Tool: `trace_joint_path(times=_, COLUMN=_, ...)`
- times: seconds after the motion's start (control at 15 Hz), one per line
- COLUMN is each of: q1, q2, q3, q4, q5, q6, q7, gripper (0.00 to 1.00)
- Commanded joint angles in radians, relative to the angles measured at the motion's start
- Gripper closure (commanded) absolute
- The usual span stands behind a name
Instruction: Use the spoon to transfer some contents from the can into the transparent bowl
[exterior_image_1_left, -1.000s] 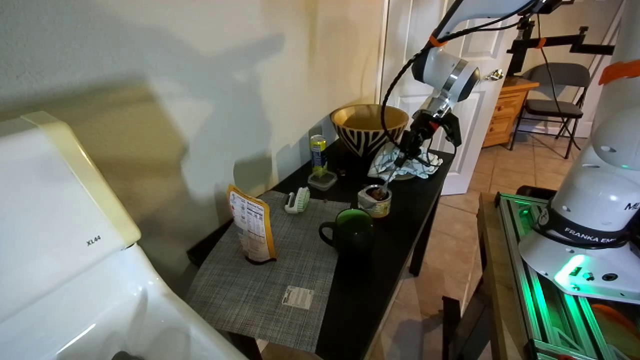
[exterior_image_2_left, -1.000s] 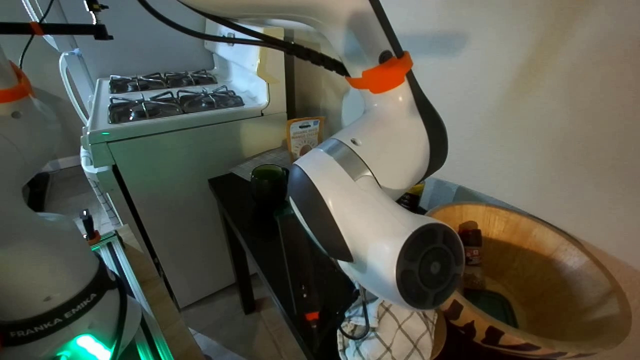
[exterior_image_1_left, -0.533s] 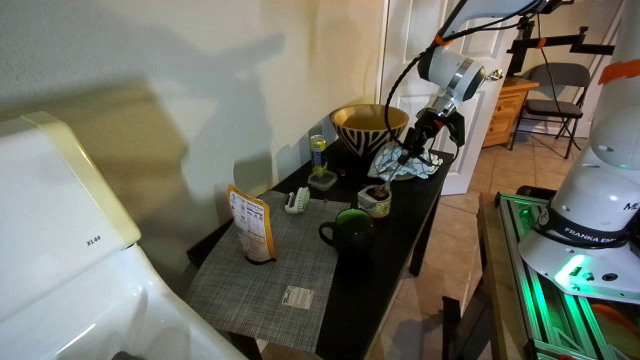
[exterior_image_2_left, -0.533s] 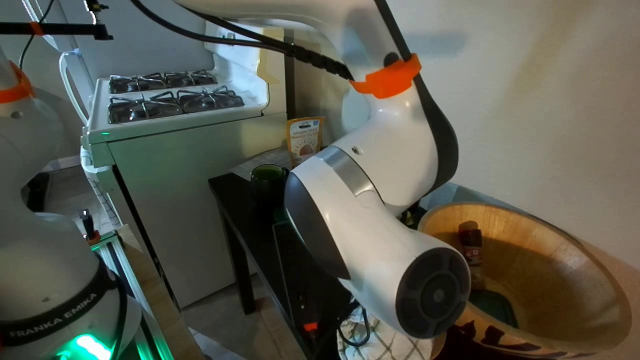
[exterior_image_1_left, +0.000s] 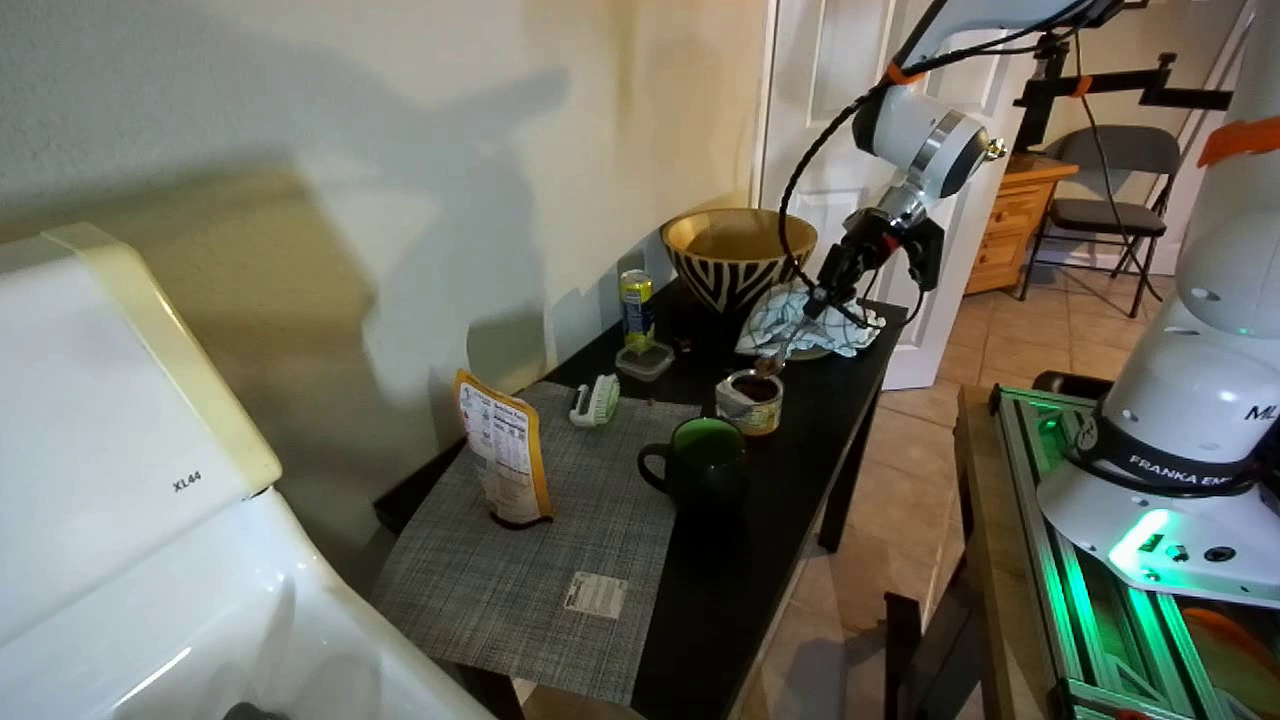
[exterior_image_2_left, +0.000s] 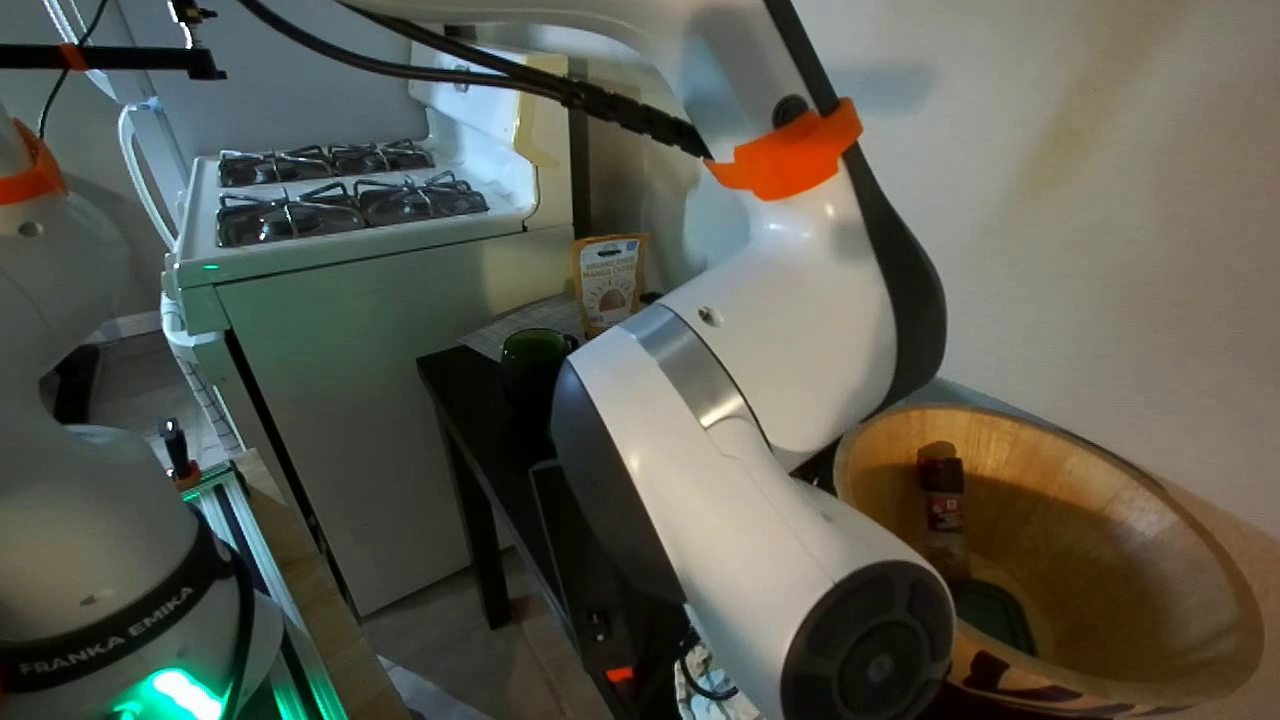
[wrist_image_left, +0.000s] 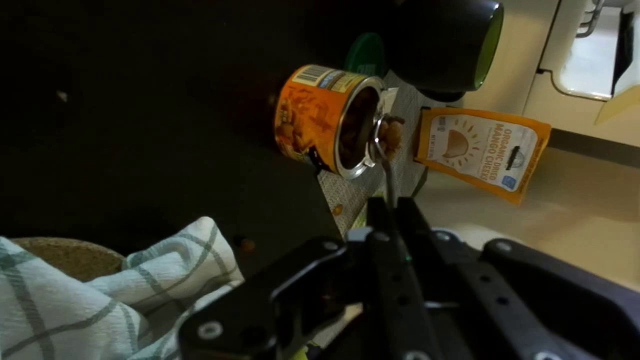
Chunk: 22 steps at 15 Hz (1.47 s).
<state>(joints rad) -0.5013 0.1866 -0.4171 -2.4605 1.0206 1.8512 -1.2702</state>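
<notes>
The can (wrist_image_left: 312, 120), orange-labelled with a silver rim and dark contents, stands upright on the black table in an exterior view. My gripper (wrist_image_left: 392, 204) is shut on the handle of the spoon (wrist_image_left: 388, 177), which slants down toward the can. A brownish clump (wrist_image_left: 391, 136) rests in the spoon's head, at or just above the can's rim. In an exterior view the gripper (exterior_image_1_left: 812, 306) is above and beyond the can. A small, shallow clear dish, apparently the transparent bowl (exterior_image_1_left: 645, 363), sits near the wall. Behind the arm, both can and spoon are hidden in an exterior view.
A dark green mug (exterior_image_1_left: 706, 465) stands close to the can. Around them are a mango pouch (exterior_image_1_left: 500, 450), a brush (exterior_image_1_left: 597, 402), a yellow drink tin (exterior_image_1_left: 637, 305), a checked cloth (exterior_image_1_left: 850, 332) and a large striped wooden bowl (exterior_image_1_left: 722, 275). Crumbs (wrist_image_left: 338, 209) lie about.
The spoon's head has come up out of the can to rim level, carrying a clump. The gripper has drawn back, away from the can, with its grip unchanged.
</notes>
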Motion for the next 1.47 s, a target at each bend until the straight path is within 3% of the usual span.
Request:
trace_joint_path(times=0.0, q1=-0.009, q2=-0.051, q3=-0.017, q4=-0.033, q5=0.066, q6=-0.053, q7=-0.027, gripper=0.98)
trace_joint_path(times=0.27, q1=0.001, q2=-0.082, q3=-0.021, q4=-0.036, q5=0.142, q6=-0.069, q7=0.029, gripper=0.98)
trace_joint_path(times=0.67, q1=0.040, q2=-0.152, q3=-0.006, q4=-0.066, q5=0.297, q6=-0.005, q7=0.152, gripper=0.98)
trace_joint_path(times=0.73, q1=0.053, q2=-0.163, q3=-0.001, q4=-0.068, q5=0.281, q6=0.011, q7=0.152, gripper=0.98)
trace_joint_path(times=0.8, q1=0.037, q2=-0.111, q3=-0.015, q4=-0.026, q5=0.240, q6=-0.039, q7=0.125, gripper=0.92)
trace_joint_path(times=1.07, q1=0.052, q2=-0.135, q3=-0.009, q4=-0.036, q5=0.245, q6=-0.022, q7=0.144, gripper=0.92)
trace_joint_path(times=1.13, q1=0.052, q2=-0.135, q3=-0.009, q4=-0.037, q5=0.245, q6=-0.022, q7=0.144, gripper=0.98)
trace_joint_path(times=1.4, q1=0.066, q2=-0.130, q3=0.005, q4=-0.042, q5=0.336, q6=0.000, q7=0.228, gripper=0.98)
